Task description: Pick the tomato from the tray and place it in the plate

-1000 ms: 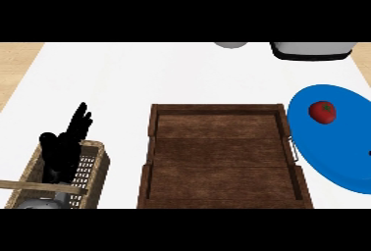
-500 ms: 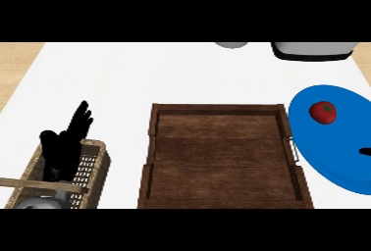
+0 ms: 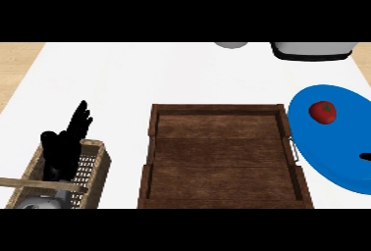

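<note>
Nearest, at the lower left edge: one wicker basket (image 3: 92, 166) with a wooden handle bar across it and the left arm's grey rounded wrist and forearm showing there, only partly in view. One left hand (image 3: 66, 147) shows above the basket, black, fingers straight and pointing up and away, spread a little, holding nothing; it rests open over the basket's far end. Centre, near to middle distance: one dark wooden tray (image 3: 221, 157), rectangular, raised walls on all sides, a small metal handle on its right wall; its floor is bare planks. Just right of the tray, touching or nearly touching its right wall: one blue plate (image 3: 340, 162), large, cut off by the right edge of the view. One tomato (image 3: 322, 112), red with a small green stem spot, lies on the plate's far part, well clear of the tray. At the right edge, over the plate's near part, one small black tip (image 3: 366, 157) pokes into view, presumably the right hand; too little of it shows to tell whether its fingers are spread or curled. It is apart from the tomato. Farther off: white counter top (image 3: 145, 73), with a strip of light wood at the far left edge. Farthest, along the top edge: one grey rounded thing (image 3: 230, 44), mostly cut off, and to its right one pale grey vessel with a dark rim (image 3: 311, 51), also cut off.
</note>
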{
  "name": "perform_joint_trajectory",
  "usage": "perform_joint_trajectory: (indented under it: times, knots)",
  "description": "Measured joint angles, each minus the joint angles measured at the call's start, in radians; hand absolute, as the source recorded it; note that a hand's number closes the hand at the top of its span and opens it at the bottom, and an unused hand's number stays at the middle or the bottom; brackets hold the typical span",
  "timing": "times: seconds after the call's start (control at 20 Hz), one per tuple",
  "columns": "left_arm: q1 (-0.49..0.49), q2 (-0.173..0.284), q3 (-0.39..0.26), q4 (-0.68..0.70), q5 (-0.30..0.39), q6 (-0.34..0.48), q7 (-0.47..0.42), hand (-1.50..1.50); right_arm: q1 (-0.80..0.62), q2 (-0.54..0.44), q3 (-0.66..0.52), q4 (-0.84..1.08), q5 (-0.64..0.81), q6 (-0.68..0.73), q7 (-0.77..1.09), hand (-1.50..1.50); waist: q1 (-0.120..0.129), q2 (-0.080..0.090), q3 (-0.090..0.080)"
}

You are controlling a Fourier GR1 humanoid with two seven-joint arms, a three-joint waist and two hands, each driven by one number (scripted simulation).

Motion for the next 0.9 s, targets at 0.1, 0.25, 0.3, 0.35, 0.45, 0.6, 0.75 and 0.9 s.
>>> perform_joint_trajectory:
  times: [0.1,0.25,0.3,0.35,0.45,0.6,0.75,0.9]
  knots:
    - [-0.002,-0.001,0.003,-0.004,0.001,-0.004,0.004,0.00,0.001,-0.010,-0.001,0.026,0.006,-0.009,-0.013,-1.50,0.001,0.001,-0.001]
    - [0.001,-0.002,0.011,-0.003,0.008,-0.015,-0.006,0.00,-0.002,-0.041,-0.007,0.076,0.015,-0.010,-0.037,-1.50,0.004,0.003,-0.001]
    - [-0.006,0.000,0.016,0.006,0.012,-0.019,0.000,0.00,-0.015,-0.042,-0.004,0.090,0.021,-0.021,-0.034,-1.50,0.005,0.004,-0.001]
    - [-0.010,-0.002,0.014,0.005,0.009,-0.018,0.007,0.00,-0.016,-0.048,-0.006,0.109,0.024,-0.025,-0.046,-1.50,0.006,0.004,-0.001]
    - [-0.014,-0.008,0.012,0.015,-0.001,-0.013,-0.004,0.00,-0.021,-0.066,-0.010,0.139,0.028,-0.027,-0.063,-1.50,0.007,0.003,0.001]
    - [-0.015,-0.009,0.012,0.013,-0.005,-0.012,-0.001,0.00,-0.023,-0.075,-0.019,0.184,0.031,-0.048,-0.093,-1.50,0.008,0.003,0.002]
    - [-0.012,-0.004,0.018,0.007,0.002,-0.025,0.003,0.00,-0.020,-0.111,-0.034,0.226,0.026,-0.036,-0.121,-1.50,0.009,0.005,0.000]
    - [-0.012,-0.006,0.017,0.002,-0.003,-0.029,0.002,0.00,-0.017,-0.134,-0.049,0.262,0.019,-0.033,-0.152,-1.50,0.011,0.007,0.000]
